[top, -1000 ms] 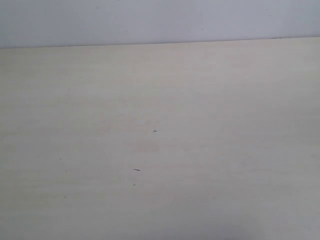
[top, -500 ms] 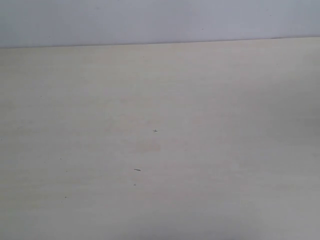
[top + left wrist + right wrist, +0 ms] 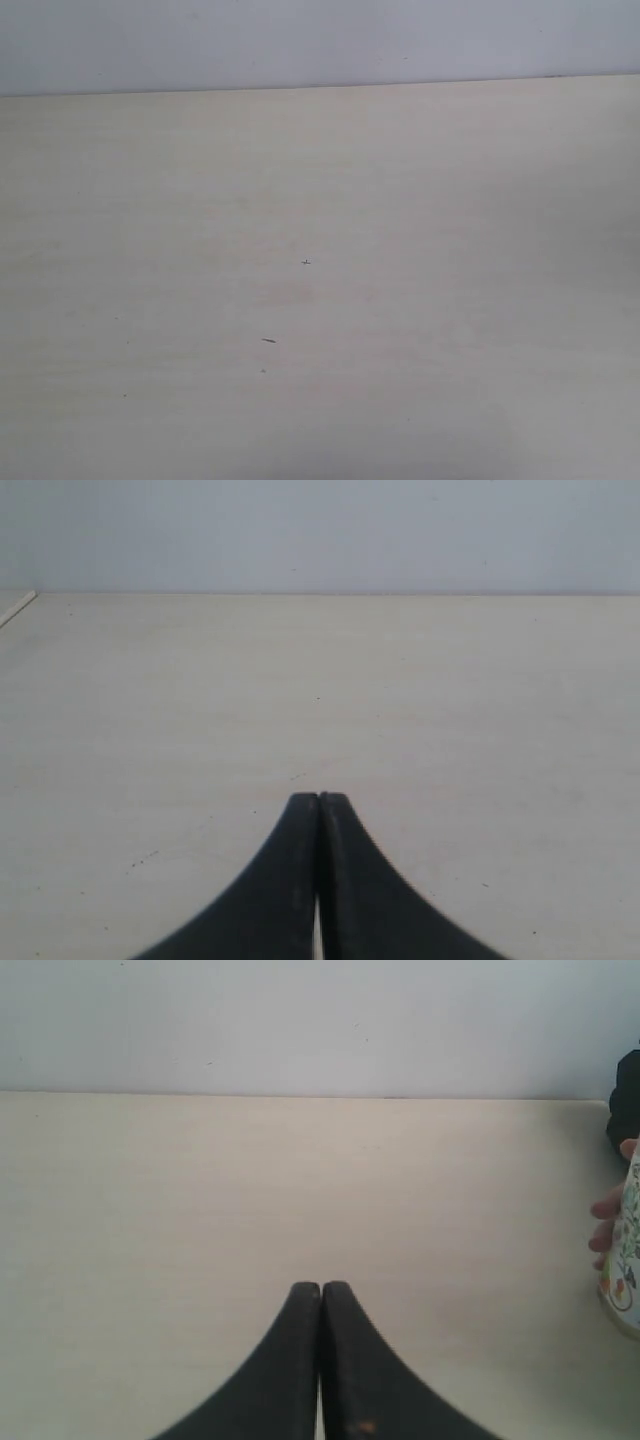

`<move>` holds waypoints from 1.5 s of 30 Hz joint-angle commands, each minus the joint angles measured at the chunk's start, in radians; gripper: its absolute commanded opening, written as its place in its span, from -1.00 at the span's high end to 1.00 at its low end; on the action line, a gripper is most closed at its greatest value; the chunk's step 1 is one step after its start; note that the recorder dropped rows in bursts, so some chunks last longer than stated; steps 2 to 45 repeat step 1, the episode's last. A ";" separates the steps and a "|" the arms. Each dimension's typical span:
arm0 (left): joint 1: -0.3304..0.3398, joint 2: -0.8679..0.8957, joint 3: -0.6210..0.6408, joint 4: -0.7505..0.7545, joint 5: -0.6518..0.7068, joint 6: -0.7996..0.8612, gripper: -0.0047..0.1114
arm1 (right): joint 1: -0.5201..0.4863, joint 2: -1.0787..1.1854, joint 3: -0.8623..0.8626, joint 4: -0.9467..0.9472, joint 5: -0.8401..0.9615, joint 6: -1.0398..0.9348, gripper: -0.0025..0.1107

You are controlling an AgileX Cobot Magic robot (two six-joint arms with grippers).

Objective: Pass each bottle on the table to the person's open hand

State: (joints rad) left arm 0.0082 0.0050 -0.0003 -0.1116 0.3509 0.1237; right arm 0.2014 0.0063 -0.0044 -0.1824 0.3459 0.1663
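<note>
Item: table (image 3: 400,200), broad, pale beige wood grain, backed by a plain grey-white wall (image 3: 300,40). Contents in the exterior view: one tiny speck (image 3: 306,261) near the middle and one short dark fleck (image 3: 269,340) nearer the camera, with no bottle, hand or arm in sight. Change over the last second: none of note. The exterior view shows the same bare surface as before, the marks shifting only by a hair, and nothing has entered it. Item: left gripper (image 3: 319,800), black, jaws pressed fully together with only a hairline seam between them, holding nothing, poised low over bare tabletop. Item: right gripper (image 3: 320,1286), black, jaws likewise closed tight and empty, over bare tabletop. Item: bottle (image 3: 628,1260), one only in view, cut off by the frame edge of the right wrist view. It is pale with a printed floral label in green and orange, upright or nearly so. Its cap is out of frame, and whether its base rests on the table cannot be told. Item: person's hand (image 3: 606,1222), with fingertips curled around the side of that bottle and a black sleeve cuff (image 3: 627,1105) behind it. The palm is not presented open. Assessment: with both arms idle and the hand itself on a bottle, no handover appears to be under way. The bottle sits well apart from the right gripper, and no offered palm is visible.
</note>
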 commanded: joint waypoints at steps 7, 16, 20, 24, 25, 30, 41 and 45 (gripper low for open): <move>0.005 -0.005 0.000 -0.002 -0.001 0.002 0.92 | -0.006 -0.006 0.004 -0.004 -0.014 -0.005 0.96; 0.005 -0.005 0.000 -0.002 -0.001 0.002 0.92 | -0.006 -0.006 0.004 -0.004 -0.014 -0.005 0.96; 0.005 -0.005 0.000 -0.002 -0.001 0.002 0.92 | -0.006 -0.006 0.004 -0.004 -0.014 -0.005 0.96; 0.005 -0.005 0.000 -0.002 -0.001 0.002 0.92 | -0.006 -0.006 0.004 -0.004 -0.014 -0.005 0.96; 0.005 -0.005 0.000 -0.002 -0.001 0.002 0.92 | -0.006 -0.006 0.004 -0.004 -0.014 -0.005 0.96; 0.005 -0.005 0.000 -0.002 -0.001 0.002 0.92 | -0.006 -0.006 0.004 -0.004 -0.014 -0.005 0.96; 0.005 -0.005 0.000 -0.002 -0.001 0.002 0.92 | -0.006 -0.006 0.004 -0.004 -0.014 -0.005 0.96; 0.005 -0.005 0.000 -0.002 -0.001 0.002 0.92 | -0.006 -0.006 0.004 -0.004 -0.014 -0.005 0.96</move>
